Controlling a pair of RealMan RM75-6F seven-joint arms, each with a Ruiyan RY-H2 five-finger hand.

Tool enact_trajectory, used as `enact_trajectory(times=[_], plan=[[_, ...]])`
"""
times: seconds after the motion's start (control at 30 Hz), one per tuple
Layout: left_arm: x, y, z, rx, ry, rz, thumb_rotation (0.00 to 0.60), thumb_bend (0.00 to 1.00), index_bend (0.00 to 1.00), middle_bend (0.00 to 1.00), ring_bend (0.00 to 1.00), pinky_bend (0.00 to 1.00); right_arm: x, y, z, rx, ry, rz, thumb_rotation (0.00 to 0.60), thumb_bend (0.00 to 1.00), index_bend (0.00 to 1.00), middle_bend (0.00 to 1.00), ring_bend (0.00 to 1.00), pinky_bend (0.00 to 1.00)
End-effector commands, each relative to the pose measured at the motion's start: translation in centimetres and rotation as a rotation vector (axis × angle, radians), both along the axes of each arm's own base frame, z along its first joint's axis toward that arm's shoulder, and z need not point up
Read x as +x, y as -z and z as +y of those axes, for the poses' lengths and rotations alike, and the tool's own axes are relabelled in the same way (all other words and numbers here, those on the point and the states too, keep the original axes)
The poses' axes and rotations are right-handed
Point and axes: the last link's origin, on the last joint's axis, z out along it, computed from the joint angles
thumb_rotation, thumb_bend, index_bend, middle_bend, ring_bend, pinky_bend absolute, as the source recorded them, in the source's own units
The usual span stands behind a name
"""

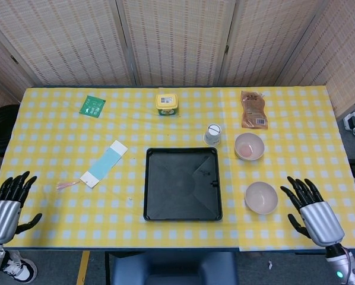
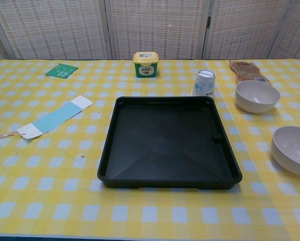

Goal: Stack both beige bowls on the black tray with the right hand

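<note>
The black tray [image 1: 182,183] [image 2: 169,142] lies empty at the table's middle front. Two beige bowls stand upright to its right: the near bowl [image 1: 261,198] [image 2: 293,149] and the far bowl [image 1: 249,146] [image 2: 257,96]. My right hand [image 1: 311,208] hovers open at the front right edge, just right of the near bowl, fingers spread and apart from it. At the front left corner my left hand [image 1: 5,208] is open too and holds nothing. Neither hand shows in the chest view.
A white cup [image 1: 212,135] [image 2: 204,83] stands beside the tray's far right corner, close to the far bowl. A brown pouch [image 1: 253,109], a yellow-lidded tub [image 1: 166,103], a green packet [image 1: 92,106] and a blue-white strip [image 1: 104,163] lie further off.
</note>
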Motion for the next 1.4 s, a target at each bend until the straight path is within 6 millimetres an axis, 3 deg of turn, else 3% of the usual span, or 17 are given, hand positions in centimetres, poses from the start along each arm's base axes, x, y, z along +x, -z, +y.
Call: enact_trajectory(times=[0.03,0.2,0.53,1.4], plan=[[0.0,-0.2,-0.3,0.008,0.001,-0.006,0.6,0.27,0.0,0.0,0.0,0.0,-0.1,0.8,-0.2,0.043,-0.005,-0.015,0.6,0.43,0.34,0.0,0.0,0.0],[-0.4,-1.0,-0.5,0.029,-0.024,-0.019,0.6,0.27,0.0,0.0,0.0,0.0,-0.7,1.4,-0.1,0.073,-0.011,-0.015,0.6,0.43,0.38,0.0,0.0,0.0],[-0.3,-0.6,-0.2,-0.007,-0.033,-0.008,0.6,0.27,0.0,0.0,0.0,0.0,-3.0,2.4,-0.6,0.088,0.07,-0.029,0.6,0.43,0.38,0.0,0.0,0.0],[-0.3,-0.5,0.0,-0.022,-0.035,-0.012,0.6,0.27,0.0,0.0,0.0,0.0,-3.6,7.2,-3.9,0.179,0.051,0.036,0.6,0.43,0.49,0.0,0.0,0.0]])
